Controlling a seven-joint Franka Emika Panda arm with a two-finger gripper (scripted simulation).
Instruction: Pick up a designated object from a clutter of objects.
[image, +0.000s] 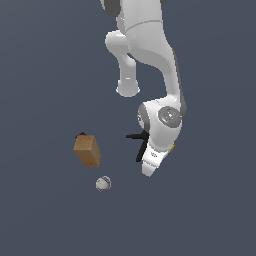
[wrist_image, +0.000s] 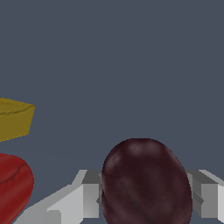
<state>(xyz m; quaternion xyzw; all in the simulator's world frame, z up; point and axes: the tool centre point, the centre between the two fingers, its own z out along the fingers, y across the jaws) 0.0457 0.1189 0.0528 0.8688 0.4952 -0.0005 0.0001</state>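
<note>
The dark maroon ball (wrist_image: 146, 175) fills the space between my gripper's two fingers in the wrist view. The grey finger pads (wrist_image: 91, 194) touch it on both sides, so my gripper (wrist_image: 146, 201) is shut on it. In the exterior view the white hand (image: 150, 165) points down, low over the floor, and hides the ball. The black-and-red spring clamp (image: 137, 144) lies right beside the hand, and its red grip (wrist_image: 13, 183) shows in the wrist view. The tiny yellow cube (wrist_image: 15, 118) sits close by; only a sliver of the cube (image: 172, 147) shows past the hand.
A brown box (image: 87, 151) stands to the exterior view's left of the hand. The whitish ball with purple marks (image: 103, 184) lies just in front of the box. The arm's white links (image: 145, 45) rise behind the hand.
</note>
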